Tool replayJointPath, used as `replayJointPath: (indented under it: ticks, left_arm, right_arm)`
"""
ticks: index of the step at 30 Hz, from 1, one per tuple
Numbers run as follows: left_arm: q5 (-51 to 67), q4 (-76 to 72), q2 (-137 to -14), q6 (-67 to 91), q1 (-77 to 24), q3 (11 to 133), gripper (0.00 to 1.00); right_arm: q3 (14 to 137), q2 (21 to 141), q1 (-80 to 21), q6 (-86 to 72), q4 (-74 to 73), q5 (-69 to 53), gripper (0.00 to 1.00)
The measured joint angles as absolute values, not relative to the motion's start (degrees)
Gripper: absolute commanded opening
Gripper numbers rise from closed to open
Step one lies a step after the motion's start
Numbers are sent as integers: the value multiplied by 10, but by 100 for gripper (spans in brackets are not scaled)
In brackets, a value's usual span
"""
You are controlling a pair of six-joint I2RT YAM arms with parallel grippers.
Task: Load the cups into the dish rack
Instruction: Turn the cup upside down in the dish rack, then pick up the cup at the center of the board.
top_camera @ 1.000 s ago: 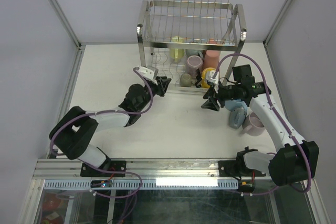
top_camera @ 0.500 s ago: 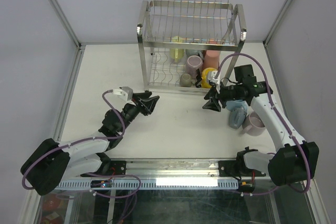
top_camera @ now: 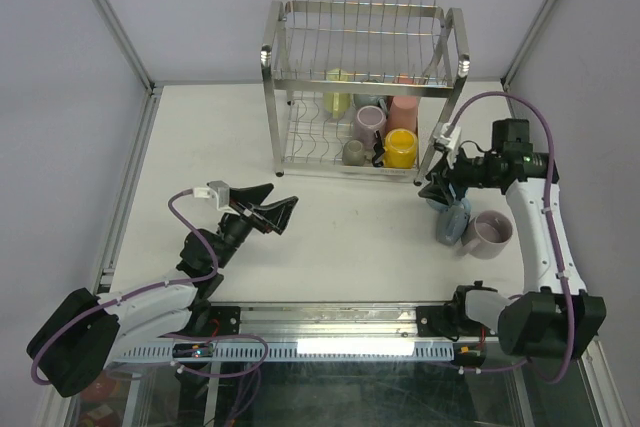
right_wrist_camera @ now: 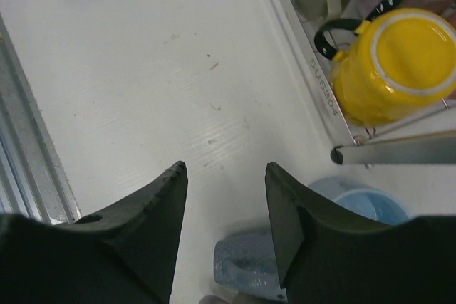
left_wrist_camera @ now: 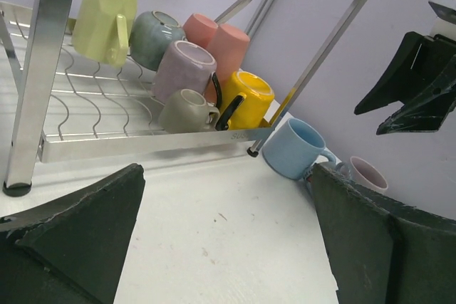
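My left gripper [top_camera: 278,205] hangs wide open and empty over the near left of the table [top_camera: 340,237]. My right gripper [top_camera: 432,187], half open and empty, hovers by the dish rack [top_camera: 270,57], at its near right leg. Several cups [top_camera: 400,147] sit in its lower tier, and three loose cups [top_camera: 490,234] lie on the table to its near right

Even, diffuse white light fills the enclosure. The table [top_camera: 340,237] reads bright, with only faint, soft-edged shadows beneath the dish rack [top_camera: 360,83], whose steel tubes carry small specular glints. A light strip [top_camera: 355,345] at the near edge burns out to pure white. In the overhead view the walls [top_camera: 60,67] splay outward toward the corners. The fingers [left_wrist_camera: 78,233] framing the left wrist view are dark and nearly featureless. In the right wrist view the yellow mug [right_wrist_camera: 392,62] is crisp, while the grey-blue mug [right_wrist_camera: 246,268] at the bottom edge is soft.
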State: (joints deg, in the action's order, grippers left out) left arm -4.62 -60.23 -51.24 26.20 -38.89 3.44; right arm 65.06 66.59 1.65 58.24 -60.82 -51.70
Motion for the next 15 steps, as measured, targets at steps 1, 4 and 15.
replayJointPath:
  ticks: [1,4,15]
  left_arm:
    - [-47,-604,-513,265,-389,31,99]
    - [-47,-607,-515,277,-389,27,99]
    - [-44,-615,-545,293,-382,27,99]
  right_arm:
    - [651,663,30,586,-615,-516,51]
    - [651,656,82,597,-630,-513,51]
    - [651,704,190,599,-604,-470,52]
